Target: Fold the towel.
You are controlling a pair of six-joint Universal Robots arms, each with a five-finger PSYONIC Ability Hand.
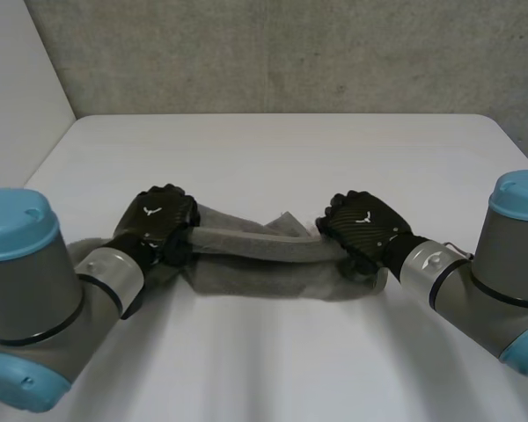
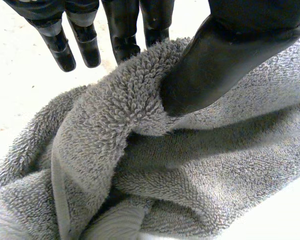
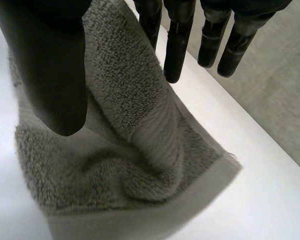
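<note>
Towel (image 1: 264, 264) mid-grey, looped pile w/ smooth plain band (image 3: 162, 130); left hand (image 1: 158, 220) & right hand (image 1: 365, 224) black, arms (image 1: 35, 299) grey w/ lt-blue caps, table (image 1: 273, 149) white, wall (image 1: 290, 53) mottled grey.

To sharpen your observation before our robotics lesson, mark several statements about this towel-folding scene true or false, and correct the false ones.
1. The towel is grey. True.
2. The towel lies spread flat on the table. False: it is bunched into a band stretched between the two hands.
3. The left robot hand pinches one end of the towel. True.
4. The right robot hand is open and off the towel. False: it pinches the towel too, at the other end.
5. The table is black. False: it is white.
</note>
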